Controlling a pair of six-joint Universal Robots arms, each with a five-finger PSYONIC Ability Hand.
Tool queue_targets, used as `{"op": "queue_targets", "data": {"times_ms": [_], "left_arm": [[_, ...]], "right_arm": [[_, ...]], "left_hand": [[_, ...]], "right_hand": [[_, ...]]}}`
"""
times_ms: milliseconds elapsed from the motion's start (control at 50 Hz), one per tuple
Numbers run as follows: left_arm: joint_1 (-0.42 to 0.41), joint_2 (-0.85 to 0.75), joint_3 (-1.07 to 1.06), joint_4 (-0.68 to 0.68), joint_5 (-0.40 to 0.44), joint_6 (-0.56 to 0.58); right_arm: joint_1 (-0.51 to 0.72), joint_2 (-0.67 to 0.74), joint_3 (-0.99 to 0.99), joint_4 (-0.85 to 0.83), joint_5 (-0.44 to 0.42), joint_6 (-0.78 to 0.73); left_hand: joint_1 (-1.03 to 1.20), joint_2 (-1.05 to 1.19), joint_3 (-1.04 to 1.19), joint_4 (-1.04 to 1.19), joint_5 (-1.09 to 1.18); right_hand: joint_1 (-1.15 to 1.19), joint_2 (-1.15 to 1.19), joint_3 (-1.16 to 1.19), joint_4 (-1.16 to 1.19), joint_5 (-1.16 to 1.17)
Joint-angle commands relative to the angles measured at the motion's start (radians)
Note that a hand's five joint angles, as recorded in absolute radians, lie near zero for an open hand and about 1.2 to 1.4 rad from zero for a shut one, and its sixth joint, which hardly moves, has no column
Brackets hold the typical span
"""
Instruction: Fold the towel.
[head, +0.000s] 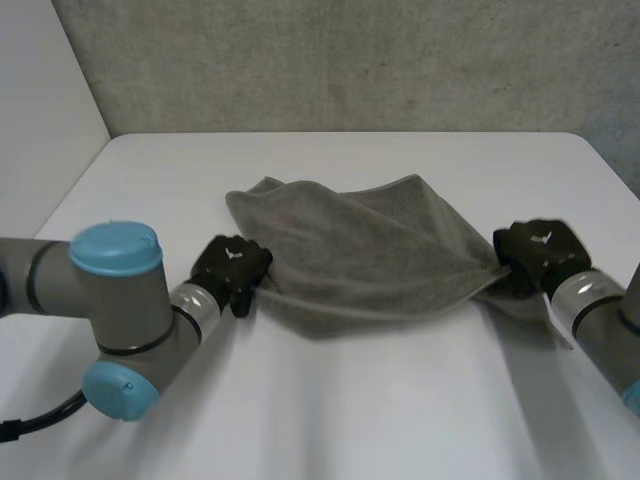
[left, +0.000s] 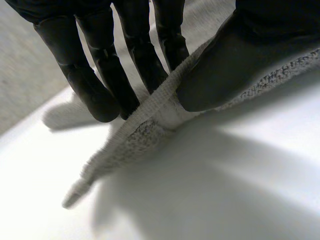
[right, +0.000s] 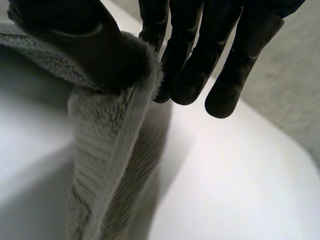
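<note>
While the soft grey cloth towel hangs between them over the white worktop, the left hand and right hand each pinch a corner in thumb and fingers. A weak pinch could let one corner slip.

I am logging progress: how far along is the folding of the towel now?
Done: both ends are gripped. In hand: the left hand pinches one end of the towel, the right hand the other, both ends held above the white table. Left: laying a flat fold.
</note>
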Motion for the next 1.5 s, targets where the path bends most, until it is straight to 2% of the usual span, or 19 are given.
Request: {"op": "queue_targets", "data": {"times_ms": [20, 140, 180, 240, 380, 480, 620, 660, 740, 780, 800, 840, 860, 900, 960, 1060, 1280, 1400, 1500], "left_arm": [[0.053, 0.243, -0.009, 0.000, -0.014, -0.003], [0.084, 0.436, -0.011, -0.003, -0.013, -0.010], [0.084, 0.517, -0.003, -0.005, -0.011, -0.007], [0.084, 0.566, 0.009, -0.008, -0.008, -0.006], [0.089, 0.543, 0.035, -0.032, -0.010, 0.005], [0.092, 0.343, 0.106, -0.074, -0.013, 0.054], [0.089, 0.126, 0.227, -0.066, -0.022, 0.217], [0.087, 0.031, 0.319, -0.060, -0.034, 0.297], [0.081, -0.021, 0.425, 0.005, -0.053, 0.321], [0.079, -0.021, 0.489, 0.134, -0.073, 0.284], [0.079, -0.021, 0.489, 0.135, -0.073, 0.284], [0.081, 0.027, 0.497, 0.298, -0.099, 0.189], [0.081, 0.028, 0.497, 0.299, -0.099, 0.189], [0.092, 0.101, 0.494, 0.394, -0.122, 0.090], [0.093, 0.141, 0.491, 0.384, -0.128, 0.036], [0.098, 0.157, 0.454, 0.316, -0.113, 0.029], [0.158, 0.215, 0.027, 0.262, 0.016, 0.066], [0.187, 0.226, -0.129, 0.264, 0.033, 0.154], [0.228, 0.229, -0.248, 0.278, 0.035, 0.259]], "right_arm": [[-0.006, -0.215, -0.117, 0.097, -0.001, -0.006], [-0.006, -0.283, -0.281, 0.297, -0.031, -0.038], [-0.008, -0.284, -0.394, 0.434, -0.063, -0.087], [0.005, -0.266, -0.497, 0.553, -0.062, -0.170], [0.052, -0.162, -0.622, 0.648, -0.009, -0.320], [0.081, -0.016, -0.653, 0.650, 0.113, -0.455], [0.137, 0.157, -0.715, 0.602, 0.136, -0.521], [0.161, 0.246, -0.787, 0.520, 0.139, -0.518], [0.183, 0.303, -0.873, 0.372, 0.162, -0.521], [0.190, 0.312, -0.925, 0.137, 0.191, -0.518], [0.190, 0.312, -0.926, 0.136, 0.191, -0.518], [0.195, 0.289, -0.903, -0.143, 0.199, -0.518], [0.195, 0.289, -0.903, -0.145, 0.199, -0.518], [0.192, 0.218, -0.826, -0.356, 0.191, -0.518], [0.196, 0.133, -0.750, -0.407, 0.168, -0.508], [0.189, 0.108, -0.660, -0.343, 0.093, -0.426], [0.160, 0.117, -0.463, 0.229, 0.001, -0.380], [0.138, 0.137, -0.349, 0.275, -0.008, -0.386], [0.109, 0.147, -0.211, 0.162, -0.007, -0.382]], "left_hand": [[-0.076, -0.116, -0.147, -0.126, -0.279], [-0.076, -0.116, -0.147, -0.126, -0.279], [-0.076, -0.116, -0.147, -0.126, -0.279], [-0.076, -0.116, -0.147, -0.126, -0.279], [-0.076, -0.116, -0.147, -0.126, -0.279], [-0.076, -0.116, -0.147, -0.126, -0.279], [-0.076, -0.116, -0.147, -0.126, -0.279], [-0.076, -0.116, -0.147, -0.126, -0.279], [-0.076, -0.116, -0.147, -0.126, -0.279], [-0.076, -0.116, -0.147, -0.126, -0.279], [-0.076, -0.116, -0.147, -0.126, -0.279], [-0.076, -0.116, -0.147, -0.126, -0.279], [-0.076, -0.116, -0.147, -0.126, -0.279], [-0.076, -0.116, -0.147, -0.126, -0.279], [-0.076, -0.116, -0.147, -0.126, -0.279], [-0.076, -0.116, -0.147, -0.126, -0.279], [-0.076, -0.116, -0.147, -0.126, -0.279], [-0.076, -0.116, -0.147, -0.126, -0.279], [-0.076, -0.116, -0.147, -0.126, -0.279]], "right_hand": [[0.055, 0.069, 0.056, 0.051, 0.046], [0.055, 0.069, 0.056, 0.051, 0.046], [0.055, 0.069, 0.056, 0.051, 0.046], [0.055, 0.069, 0.056, 0.051, 0.046], [0.055, 0.069, 0.056, 0.051, 0.046], [0.055, 0.069, 0.056, 0.051, 0.046], [0.055, 0.069, 0.056, 0.051, 0.046], [0.055, 0.069, 0.056, 0.051, 0.046], [0.055, 0.069, 0.056, 0.051, 0.046], [0.055, 0.069, 0.056, 0.051, 0.046], [0.055, 0.069, 0.056, 0.051, 0.046], [0.055, 0.069, 0.056, 0.051, 0.046], [0.055, 0.069, 0.056, 0.051, 0.046], [0.055, 0.069, 0.056, 0.051, 0.046], [0.055, 0.069, 0.056, 0.051, 0.046], [0.055, 0.069, 0.056, 0.051, 0.046], [0.055, 0.069, 0.056, 0.051, 0.046], [0.055, 0.069, 0.056, 0.051, 0.046], [0.055, 0.069, 0.056, 0.051, 0.046]]}}
